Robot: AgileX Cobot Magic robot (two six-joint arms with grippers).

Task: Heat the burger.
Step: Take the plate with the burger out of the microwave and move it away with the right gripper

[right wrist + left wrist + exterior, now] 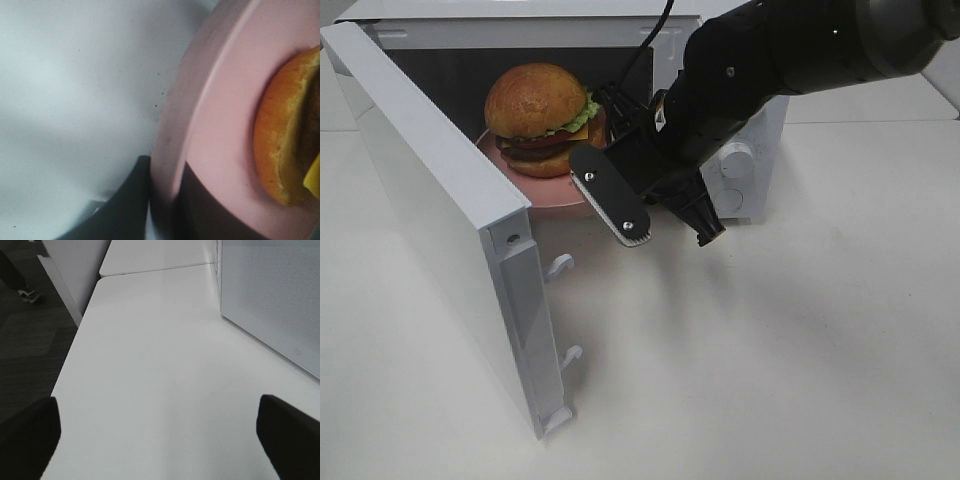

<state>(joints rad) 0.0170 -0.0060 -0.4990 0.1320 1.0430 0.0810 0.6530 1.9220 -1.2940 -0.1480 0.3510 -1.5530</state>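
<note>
Sitting on a pink plate (535, 190) inside the open white microwave (745, 160), the burger (542, 118) rests upright. The right gripper (162, 210) pinches the plate's rim, while the left gripper (160, 432) hangs spread wide above the white table (160, 365).

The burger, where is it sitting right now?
In the exterior high view the burger sits on the pink plate in the open microwave's doorway, upper centre-left, with the right gripper clamped on the plate's rim.
</note>
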